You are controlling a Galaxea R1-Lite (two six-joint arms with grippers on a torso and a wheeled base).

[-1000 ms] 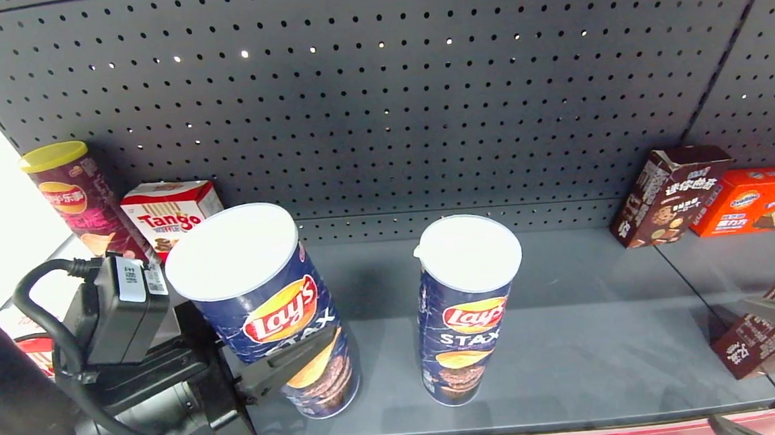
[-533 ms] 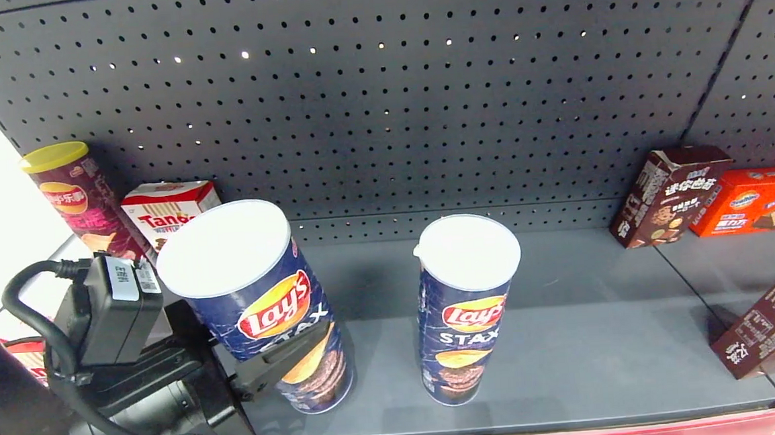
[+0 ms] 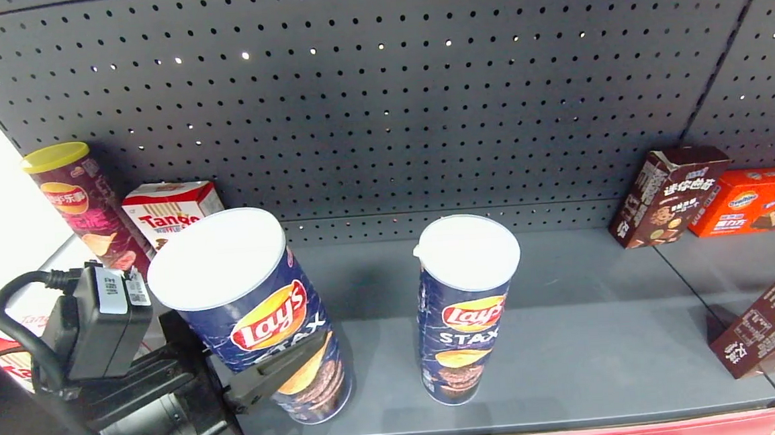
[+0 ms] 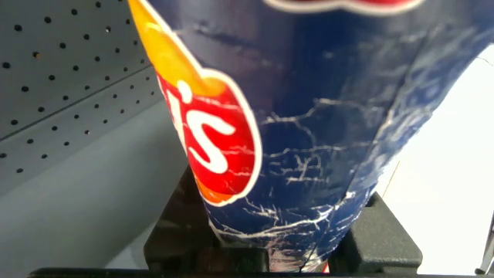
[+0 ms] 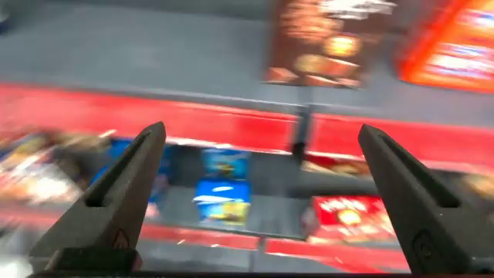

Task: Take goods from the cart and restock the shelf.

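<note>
A dark blue chips can (image 3: 259, 319) with a white lid leans to the left at the front left of the grey shelf (image 3: 570, 341). My left gripper (image 3: 289, 375) is shut on its lower half; one finger (image 3: 273, 379) crosses the can's front. The can's wall (image 4: 309, 139) sits close between the jaws in the left wrist view. Whether its base touches the shelf I cannot tell. A second, matching can (image 3: 463, 307) stands upright at the shelf's middle. My right gripper (image 5: 266, 193) is open with nothing in it, in front of the shelf's red front edge (image 5: 231, 120).
A maroon can with a yellow lid (image 3: 80, 199) and a white wafer box (image 3: 168, 211) stand at the back left. Brown boxes (image 3: 668, 193) (image 3: 771, 322) and an orange box (image 3: 753, 198) are on the right. A pegboard wall (image 3: 380, 97) closes the back. Goods fill a lower shelf (image 5: 224, 193).
My left gripper and its can have shifted a little left and down, the can leaning more. The right gripper's finger, seen by the brown box a second ago, has left the head view.
</note>
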